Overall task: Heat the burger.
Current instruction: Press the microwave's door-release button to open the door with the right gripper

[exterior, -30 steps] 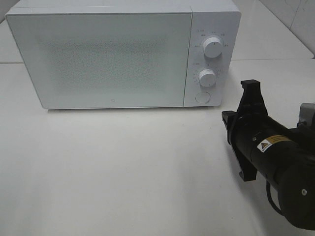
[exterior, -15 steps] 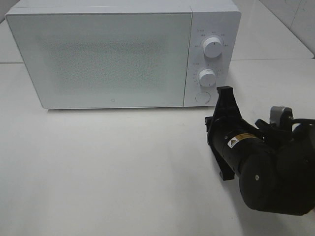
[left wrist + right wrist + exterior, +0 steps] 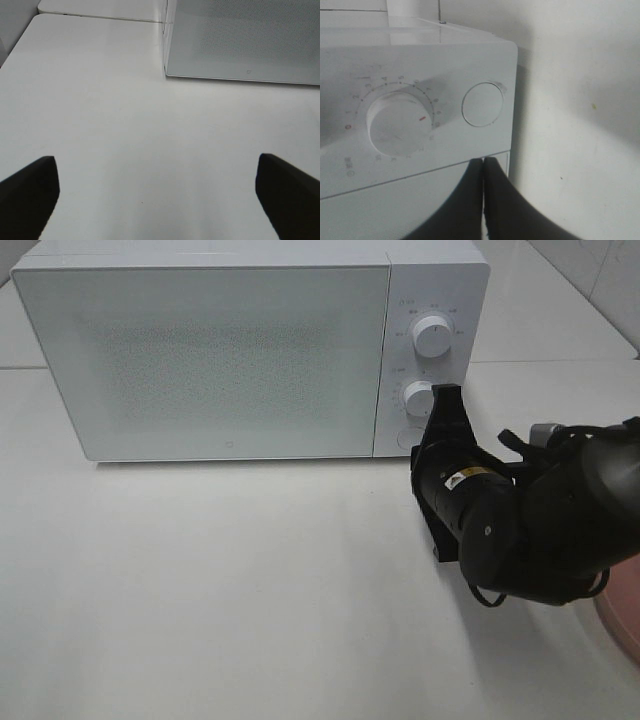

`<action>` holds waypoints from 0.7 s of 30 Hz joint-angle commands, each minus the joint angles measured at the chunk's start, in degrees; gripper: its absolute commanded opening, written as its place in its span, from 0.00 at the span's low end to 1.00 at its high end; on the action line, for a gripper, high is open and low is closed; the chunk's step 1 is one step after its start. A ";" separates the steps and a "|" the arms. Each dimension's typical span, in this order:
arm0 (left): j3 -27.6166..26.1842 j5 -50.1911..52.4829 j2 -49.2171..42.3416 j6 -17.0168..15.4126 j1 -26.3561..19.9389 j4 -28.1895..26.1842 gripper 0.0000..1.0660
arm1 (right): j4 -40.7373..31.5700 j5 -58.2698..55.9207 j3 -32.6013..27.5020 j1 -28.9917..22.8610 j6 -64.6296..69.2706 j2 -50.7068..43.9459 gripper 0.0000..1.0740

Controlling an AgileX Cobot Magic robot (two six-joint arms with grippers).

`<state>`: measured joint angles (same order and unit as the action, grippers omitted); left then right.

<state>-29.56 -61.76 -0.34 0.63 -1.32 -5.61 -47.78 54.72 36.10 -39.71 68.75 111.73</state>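
The burger is out of view. The white microwave [image 3: 220, 350] stands at the back with its door closed. In the exterior view my right gripper [image 3: 446, 393] points at the control panel, beside the lower knob [image 3: 416, 398]. In the right wrist view its fingers are pressed together, and the gripper [image 3: 483, 161] is just short of the round button [image 3: 482, 104] next to a dial [image 3: 400, 122]. It holds nothing. My left gripper [image 3: 157, 195] is open and empty over bare table, with the microwave's front corner [image 3: 167, 75] ahead. It does not show in the exterior view.
The upper knob [image 3: 431, 337] sits above the lower one. The rim of a pink plate [image 3: 625, 625] shows at the right edge behind my right arm. The white table [image 3: 200, 590] stretches in front of the microwave.
My right arm has moved left and toward the microwave. Its shut gripper now reaches the control panel by the lower knob and round button.
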 commanded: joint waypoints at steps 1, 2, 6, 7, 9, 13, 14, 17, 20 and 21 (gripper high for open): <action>0.00 0.57 -1.09 0.06 -0.29 -0.57 0.96 | 1.03 -1.60 1.55 1.66 -2.69 -0.23 0.00; 0.00 0.57 -1.09 0.06 -0.29 -0.57 0.96 | 1.49 -1.95 2.06 2.18 -3.27 0.17 0.00; 0.00 0.57 -1.09 0.06 -0.29 -0.57 0.96 | 4.07 -2.12 3.50 3.44 -2.41 1.89 0.00; 0.00 0.57 -1.09 0.06 -0.29 -0.57 0.96 | 4.98 -1.95 4.13 3.72 -0.52 3.21 0.00; 0.00 0.57 -1.09 0.06 -0.29 -0.57 0.96 | 4.98 -1.83 4.81 3.72 0.86 4.13 0.00; 0.00 0.57 -1.09 0.06 -0.29 -0.57 0.96 | 4.98 -1.95 6.70 3.72 1.15 6.30 0.00; 0.00 0.57 -1.09 0.06 -0.29 -0.57 0.96 | 4.98 -1.83 7.68 3.72 1.26 7.33 0.00; 0.00 0.57 -1.09 0.06 -0.29 -0.57 0.96 | 5.10 -1.78 8.42 4.64 1.15 7.79 0.00; 0.00 0.57 -1.09 0.06 -0.29 -0.57 0.96 | 4.98 -1.38 8.71 5.61 1.15 7.79 0.00; 0.00 0.57 -1.09 0.06 -0.29 -0.57 0.96 | 4.98 -1.38 8.71 5.61 1.15 7.79 0.00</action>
<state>-29.56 -61.76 -0.34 0.63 -1.32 -5.79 -43.32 52.88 44.35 -34.38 69.79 119.63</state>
